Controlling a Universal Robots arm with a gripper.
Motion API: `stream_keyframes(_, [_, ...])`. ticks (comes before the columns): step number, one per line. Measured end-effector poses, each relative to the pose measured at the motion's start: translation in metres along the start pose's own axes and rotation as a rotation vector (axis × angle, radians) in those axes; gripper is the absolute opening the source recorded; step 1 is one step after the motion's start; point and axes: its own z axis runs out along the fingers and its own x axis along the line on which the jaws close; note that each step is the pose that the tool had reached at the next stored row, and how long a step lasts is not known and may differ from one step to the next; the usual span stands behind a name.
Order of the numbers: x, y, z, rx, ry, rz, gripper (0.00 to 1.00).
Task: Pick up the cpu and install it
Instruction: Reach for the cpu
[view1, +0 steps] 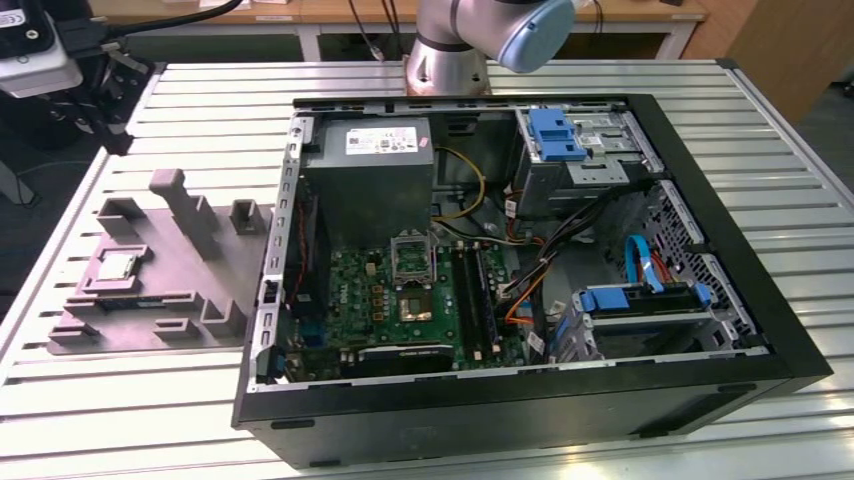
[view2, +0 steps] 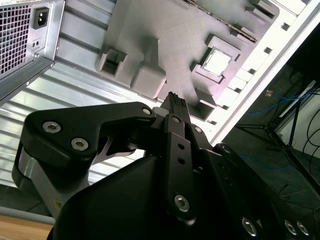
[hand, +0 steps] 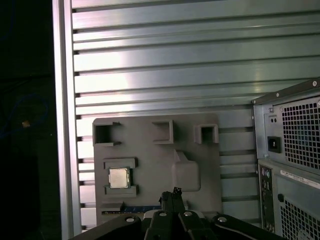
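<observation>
1. Progress: The cpu (view1: 118, 265) is lying in its holder and nothing is being carried. By this showing, neither the pick-up nor the fitting is done yet.
2. Gripper (hand: 173, 194): In both wrist views the black metal fingers are meeting at their tips, fully closed and gripping nothing. The linkage is showing bolt heads and a matt finish. It is hanging above the holder, apart from the chip.
3. Cpu, location: It is sitting flat in a square recess of the grey block (view1: 187, 290), on the side of the block away from the computer case (view1: 534, 415). It is well apart from the case.
4. Cpu, make: A small flat square, with a pale silver metal top giving off a dull shine and a thin darker edge.
5. Grey block: Matt moulded plastic, a flat base carrying upright posts and U-shaped pockets, with a ribbed printed texture. It is lying just beside the case, on the exterior view's left.
6. Computer case: A black box lying open on its side. It is holding a green circuit board (view1: 387, 300), a plain grey metal box (view1: 374, 170), blue plastic brackets and loose coloured cables.
7. Socket (view1: 407, 298): A square metal frame on the board, appearing open and unfilled. The detail is too small to confirm.
8. Table (view1: 134, 400): Pale ribbed aluminium slats, reflecting light in bands.
</observation>
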Motion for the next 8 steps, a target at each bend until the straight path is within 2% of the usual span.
stream_keyframes(8, [0.002, -0.0002, 0.0003, 0.0, -0.0001, 0.0, 0.11])
